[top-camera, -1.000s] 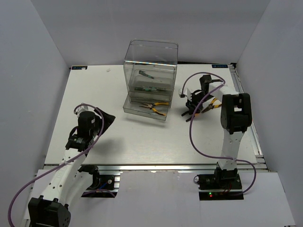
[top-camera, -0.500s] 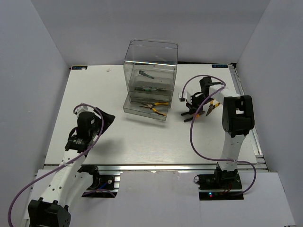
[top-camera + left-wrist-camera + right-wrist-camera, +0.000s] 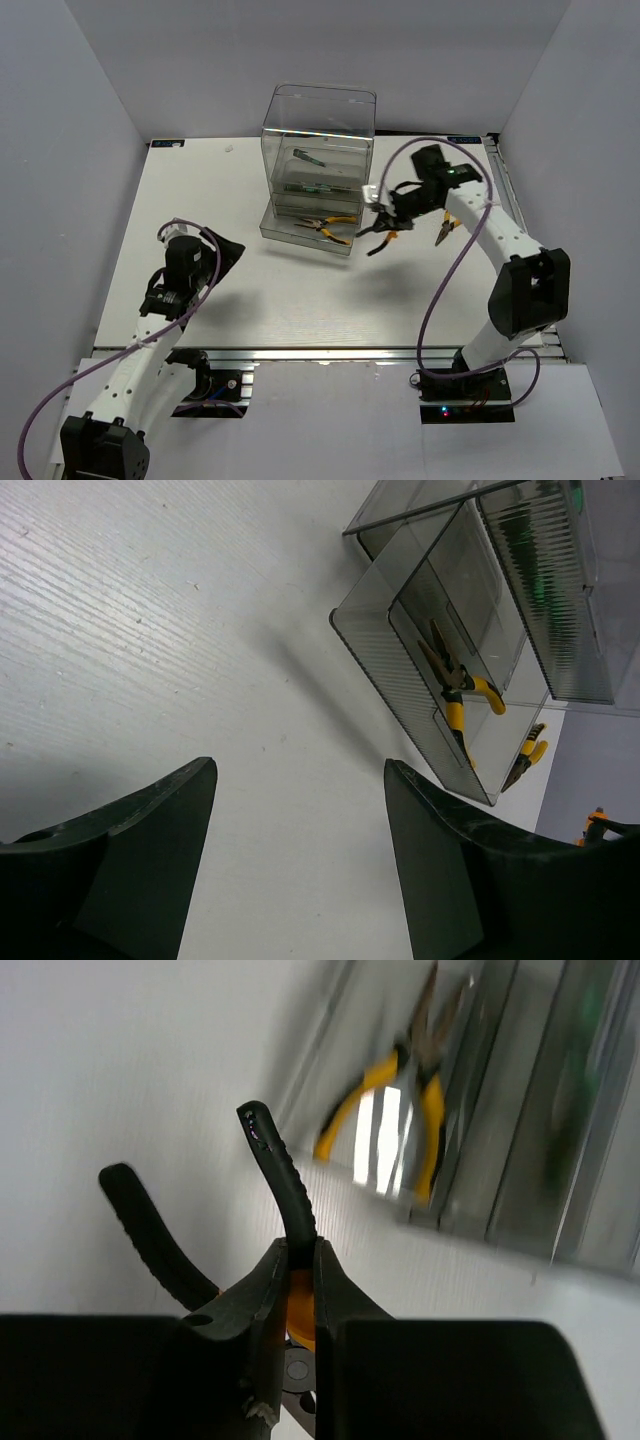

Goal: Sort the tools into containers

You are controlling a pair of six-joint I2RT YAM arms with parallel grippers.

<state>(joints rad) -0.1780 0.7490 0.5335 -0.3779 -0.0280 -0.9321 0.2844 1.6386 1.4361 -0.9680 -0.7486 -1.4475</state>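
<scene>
right gripper around black-handled pliers

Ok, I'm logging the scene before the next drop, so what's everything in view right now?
cabinet: one, clear, back middle of the table; bottom drawer pulled out
drawer pliers: one, orange-handled, in the open drawer
held pliers: one, black-handled with orange, in the right gripper, right of the drawer
table pliers: one, orange-handled, on the table right of that gripper
slim tools: at least two, dark and green, in the upper drawers
table: one, white
cables: two, purple, along the arms
left gripper: open, over the table's left side
right gripper: shut on the held pliers
</scene>
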